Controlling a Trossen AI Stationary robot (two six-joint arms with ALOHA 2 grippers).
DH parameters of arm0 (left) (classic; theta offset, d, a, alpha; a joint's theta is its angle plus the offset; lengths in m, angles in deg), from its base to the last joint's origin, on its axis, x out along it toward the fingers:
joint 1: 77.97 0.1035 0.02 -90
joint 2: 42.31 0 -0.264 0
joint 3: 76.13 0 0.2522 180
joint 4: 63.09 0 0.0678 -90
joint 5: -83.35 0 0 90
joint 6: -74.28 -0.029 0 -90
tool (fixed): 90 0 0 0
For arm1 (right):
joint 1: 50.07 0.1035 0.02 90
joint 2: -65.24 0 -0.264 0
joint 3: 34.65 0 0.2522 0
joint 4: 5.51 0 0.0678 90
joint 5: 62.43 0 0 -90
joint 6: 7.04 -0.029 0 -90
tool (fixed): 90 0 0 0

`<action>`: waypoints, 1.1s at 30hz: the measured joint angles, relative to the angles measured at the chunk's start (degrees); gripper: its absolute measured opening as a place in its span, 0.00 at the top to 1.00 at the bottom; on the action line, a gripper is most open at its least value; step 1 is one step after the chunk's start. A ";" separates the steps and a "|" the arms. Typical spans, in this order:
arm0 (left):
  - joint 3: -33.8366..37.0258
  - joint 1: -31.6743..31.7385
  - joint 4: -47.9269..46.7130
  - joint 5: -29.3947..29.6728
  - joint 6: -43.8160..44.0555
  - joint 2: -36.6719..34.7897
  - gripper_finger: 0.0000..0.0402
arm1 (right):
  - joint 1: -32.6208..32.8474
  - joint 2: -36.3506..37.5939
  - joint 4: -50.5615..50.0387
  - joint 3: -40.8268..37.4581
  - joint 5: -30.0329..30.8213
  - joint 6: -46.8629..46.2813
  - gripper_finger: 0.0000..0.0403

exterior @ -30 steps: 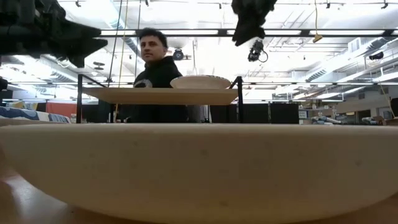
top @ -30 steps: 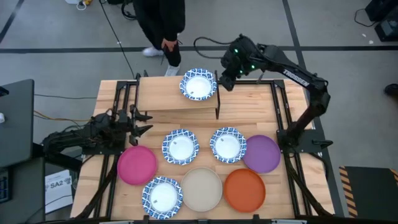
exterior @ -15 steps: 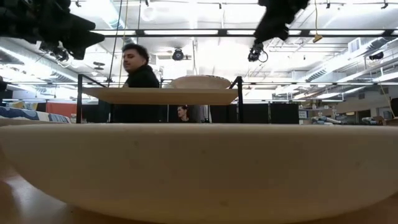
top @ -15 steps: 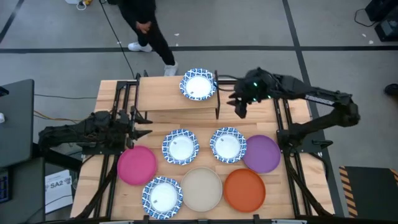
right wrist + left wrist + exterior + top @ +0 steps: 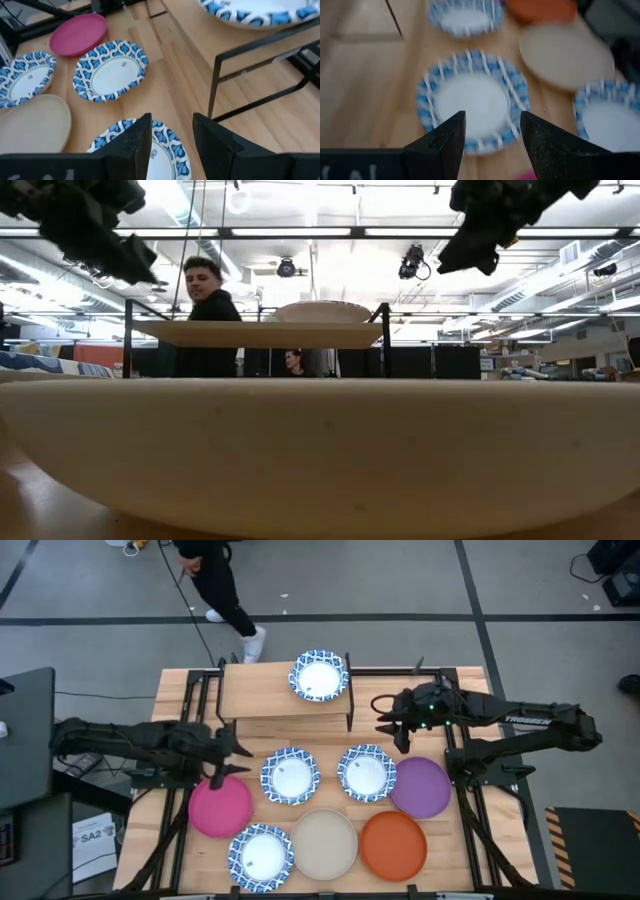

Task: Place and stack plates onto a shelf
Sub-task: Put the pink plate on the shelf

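Shelf: at the far side of the counter; light wood top, black legs. One blue-rimmed plate on shelf, at its right end.

Plates on counter, seven, in front of the shelf:
- middle blue-rimmed plate, beside the right blue-rimmed plate
- purple plate, touching the right blue-rimmed plate
- pink plate, at the left
- near blue-rimmed plate, beige plate and orange plate, in a row at the near edge

Left gripper: raised over the counter between pink plate and middle blue-rimmed plate; fingers apart, holding nothing.

Right gripper: raised just right of the shelf, behind the right blue-rimmed plate; fingers apart, holding nothing.

Person: on the floor beyond the counter.
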 joint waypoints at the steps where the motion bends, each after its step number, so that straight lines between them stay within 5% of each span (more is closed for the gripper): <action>1: -0.80 -0.77 -1.97 -0.01 0.01 1.40 0.51 | 0.10 0.18 0.48 -0.70 0.00 0.02 0.63; 13: -1.42 -8.21 -3.15 -0.62 0.42 12.87 0.51 | 0.23 0.12 2.16 -3.59 0.00 0.07 0.63; 33: -1.42 -8.33 -3.29 -0.64 0.47 32.57 0.51 | 0.23 0.12 2.49 -3.59 -0.02 0.17 0.63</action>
